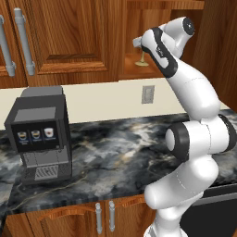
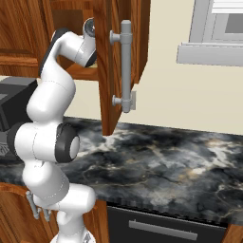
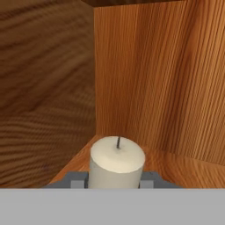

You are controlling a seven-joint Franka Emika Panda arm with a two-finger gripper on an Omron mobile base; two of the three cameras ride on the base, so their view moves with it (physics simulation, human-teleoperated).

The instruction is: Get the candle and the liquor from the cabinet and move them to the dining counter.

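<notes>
Gripper (image 3: 115,183) closed on the cream candle (image 3: 117,162) inside the open cabinet (image 1: 152,28)

Hand view, bottom centre: cream top, dark wick, a grey fingertip (image 3: 74,181) against either side; left base view, upper centre, adds its olive-gold round foot on the shelf

The white arm (image 1: 194,125) rises from the lower right and bends up into the open compartment of the cabinet (image 1: 69,37), whose reddish-brown raised-panel doors carry long grey bar handles (image 1: 24,41). Its hand reaches in at the left of the opening, where the candle (image 1: 141,59) stands on the shelf; the olive-gold stem and round foot show below the grey gripper (image 1: 137,43), which seems to sit around the candle's top, though the jaws are too small to judge. Below, a black coffee machine (image 1: 40,134) stands on the marbled worktop (image 1: 115,148). A grey wall outlet (image 1: 148,94) sits on the cream backsplash.
</notes>
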